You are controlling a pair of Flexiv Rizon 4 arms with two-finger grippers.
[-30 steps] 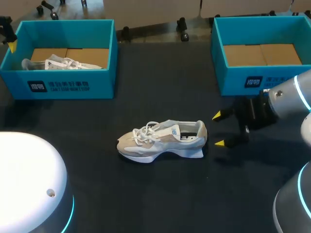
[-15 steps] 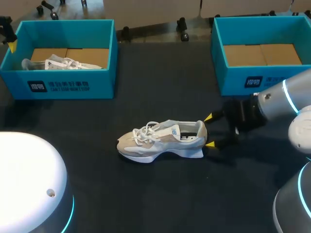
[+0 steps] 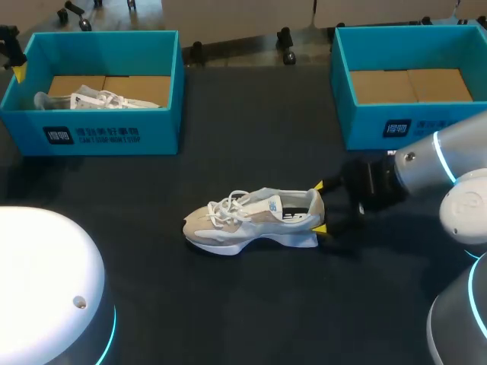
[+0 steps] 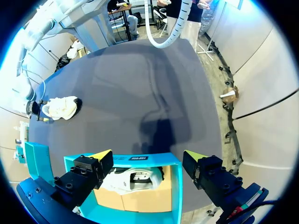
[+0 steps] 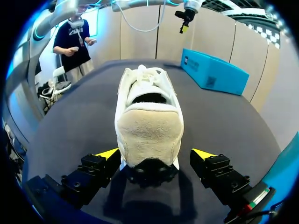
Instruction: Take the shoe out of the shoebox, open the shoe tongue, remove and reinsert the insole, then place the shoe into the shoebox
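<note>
**Right claw (image 5: 155,154) at the heel.** My right claw (image 3: 320,206) is spread wide and holds nothing. One yellow tip sits on each side of the heel of the shoe (image 5: 148,116), and in the right wrist view I see no firm contact on either side. The shoe (image 3: 255,220) stands upright on its sole near the middle of the table (image 3: 228,304), with its toe pointing toward my left arm's side and its heel toward the right claw.

**Left claw (image 4: 148,156).** This claw is also spread wide and empty. It hangs over the left box (image 4: 135,159), well apart from the shoe on the table.

**Progress, as I judge it.** The shoe is out of its box, so the first step looks done. The laces look loose and the shoe's mouth is open, with a printed lining visible inside, so an insole appears to be in place. I cannot tell whether it has been out and back yet. What certainly remains is putting the shoe back in a box, and the claw's position suits a grip on the heel.

**Surface.** The table is dark, matte and flat. Two teal boxes stand along its far edge. The left box (image 3: 106,133) holds a second shoe (image 3: 95,99), and the right box (image 3: 396,125) shows only its brown cardboard floor.
</note>
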